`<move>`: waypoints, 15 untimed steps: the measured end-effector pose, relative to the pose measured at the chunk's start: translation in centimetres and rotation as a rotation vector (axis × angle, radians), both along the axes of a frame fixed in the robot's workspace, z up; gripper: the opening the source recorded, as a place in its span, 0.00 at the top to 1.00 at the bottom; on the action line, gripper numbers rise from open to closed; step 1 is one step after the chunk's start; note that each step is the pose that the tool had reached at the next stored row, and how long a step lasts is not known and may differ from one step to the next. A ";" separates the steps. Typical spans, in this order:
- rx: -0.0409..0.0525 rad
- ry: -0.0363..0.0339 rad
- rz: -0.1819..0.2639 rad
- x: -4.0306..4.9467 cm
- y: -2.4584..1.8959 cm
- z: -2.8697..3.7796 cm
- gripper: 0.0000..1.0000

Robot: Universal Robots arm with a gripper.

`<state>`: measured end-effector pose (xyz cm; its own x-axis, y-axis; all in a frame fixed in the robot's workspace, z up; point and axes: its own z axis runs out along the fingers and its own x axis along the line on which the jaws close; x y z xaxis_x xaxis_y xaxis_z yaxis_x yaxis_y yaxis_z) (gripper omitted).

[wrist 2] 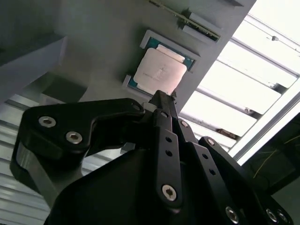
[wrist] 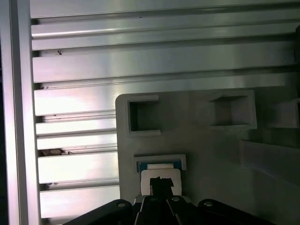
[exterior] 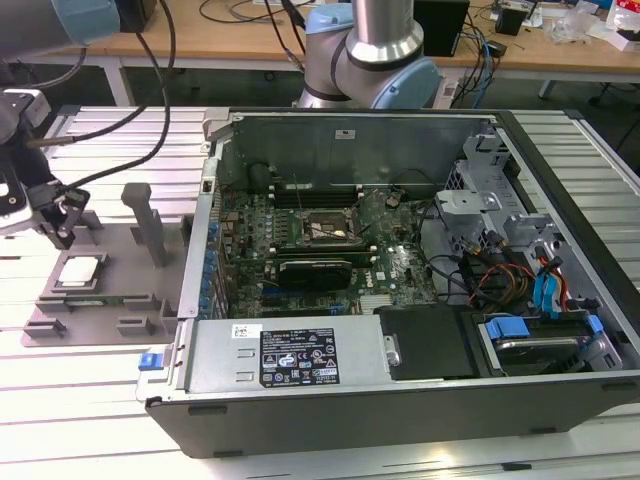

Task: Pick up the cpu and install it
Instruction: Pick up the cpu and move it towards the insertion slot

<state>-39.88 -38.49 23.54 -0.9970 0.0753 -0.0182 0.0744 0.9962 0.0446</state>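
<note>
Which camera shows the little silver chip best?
The second wrist view: the cpu shows nearly all its metal top. In the first wrist view the gripper hides part of it. The exterior view shows it from afar, in the grey tray.

We see an arm of brushed silver metal tube (exterior: 385,18) set into a rounded grey joint housing (exterior: 375,72) with a pale blue plastic end cap (exterior: 325,22). Thick black rubber cables (exterior: 173,55) trail along it towards a pale grey wrist block (exterior: 15,110). Our matte black gripper (wrist 2: 161,96) is built of flat, round-ended linkage plates (wrist 2: 70,126) and narrow bars that taper to slim tips. We count several silver hex-socket screws (wrist 2: 47,122) fastening the plates, each recessed into the black metal.
</note>
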 end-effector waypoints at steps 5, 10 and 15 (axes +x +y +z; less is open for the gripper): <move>0.0000 0.0021 0.000 0.11 -1.06 -1.44 0.89; -0.0001 0.0043 0.000 0.41 -1.19 -2.26 0.71; -0.0001 0.0043 0.000 0.41 -1.19 -2.27 0.34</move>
<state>-39.48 -39.67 21.27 -0.9971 0.0748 -0.0139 0.0741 0.9963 0.0442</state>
